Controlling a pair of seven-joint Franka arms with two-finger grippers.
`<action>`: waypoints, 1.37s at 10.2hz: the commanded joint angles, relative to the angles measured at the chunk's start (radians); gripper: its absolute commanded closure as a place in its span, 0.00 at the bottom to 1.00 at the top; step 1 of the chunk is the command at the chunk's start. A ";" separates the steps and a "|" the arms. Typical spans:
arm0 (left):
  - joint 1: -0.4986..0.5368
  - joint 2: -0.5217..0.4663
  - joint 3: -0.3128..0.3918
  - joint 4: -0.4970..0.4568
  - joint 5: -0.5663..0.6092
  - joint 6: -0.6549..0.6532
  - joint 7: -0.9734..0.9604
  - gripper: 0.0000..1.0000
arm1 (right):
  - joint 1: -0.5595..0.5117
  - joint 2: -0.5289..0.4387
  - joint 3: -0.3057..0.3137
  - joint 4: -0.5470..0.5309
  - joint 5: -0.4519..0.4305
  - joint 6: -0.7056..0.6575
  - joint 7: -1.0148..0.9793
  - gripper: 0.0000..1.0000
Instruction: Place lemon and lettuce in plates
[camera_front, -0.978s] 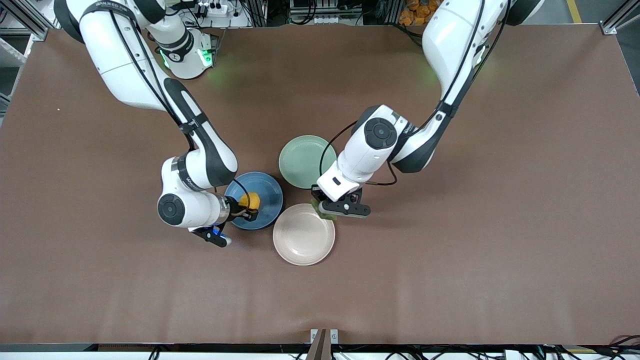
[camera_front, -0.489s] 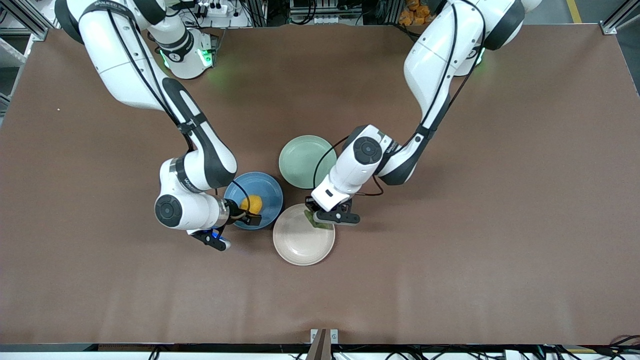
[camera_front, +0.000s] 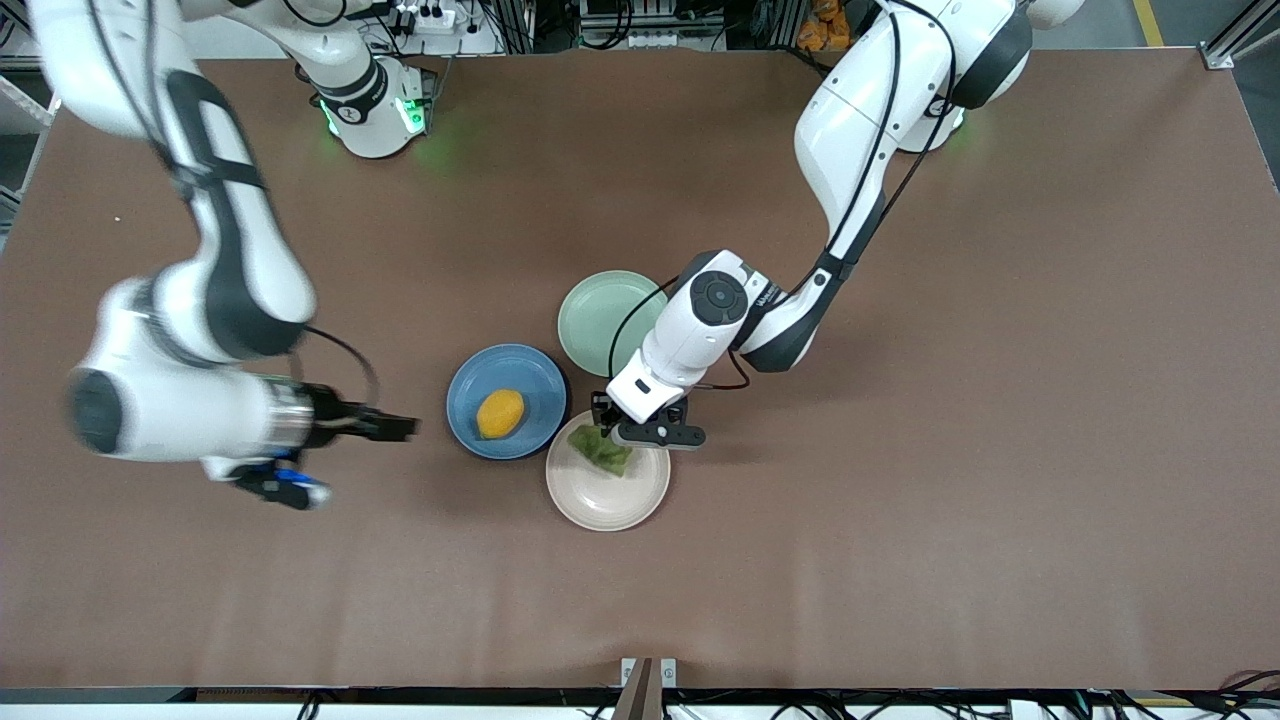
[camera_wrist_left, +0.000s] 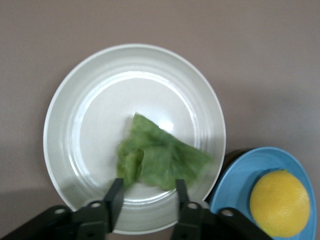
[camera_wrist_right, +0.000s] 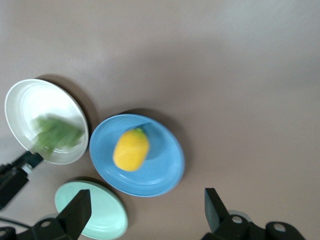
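The lemon (camera_front: 499, 413) lies in the blue plate (camera_front: 530, 375). The lettuce (camera_front: 603, 452) lies in the beige plate (camera_front: 620, 495), on the side toward the pale green plate. My left gripper (camera_front: 608, 428) hangs just over that plate's rim, open, with the leaf's edge below its fingertips. In the left wrist view the lettuce (camera_wrist_left: 160, 157) rests on the beige plate (camera_wrist_left: 100, 100), in front of the left gripper (camera_wrist_left: 148, 196); the lemon (camera_wrist_left: 280, 202) and blue plate (camera_wrist_left: 250, 170) show beside it. My right gripper (camera_front: 405, 428) is open and empty, off the blue plate toward the right arm's end.
A pale green plate (camera_front: 595, 320) sits beside the two plates, farther from the front camera, partly under the left arm. The right wrist view shows the blue plate (camera_wrist_right: 160, 165) with the lemon (camera_wrist_right: 131, 150), the beige plate (camera_wrist_right: 30, 100) with the lettuce (camera_wrist_right: 57, 134), and the green plate (camera_wrist_right: 100, 215).
My right gripper let go of the lemon in the blue plate and drew back toward the right arm's end. My left gripper moved over the beige plate and released the lettuce.
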 joint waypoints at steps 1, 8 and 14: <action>0.005 -0.075 0.014 0.004 -0.002 -0.086 -0.018 0.00 | -0.057 -0.122 -0.082 -0.027 -0.002 -0.101 -0.282 0.00; 0.300 -0.577 0.015 -0.013 0.001 -0.976 0.223 0.00 | -0.110 -0.439 -0.079 -0.124 -0.214 -0.182 -0.380 0.00; 0.403 -0.871 0.011 -0.111 0.090 -1.240 0.274 0.00 | -0.113 -0.467 -0.067 -0.151 -0.288 -0.236 -0.378 0.00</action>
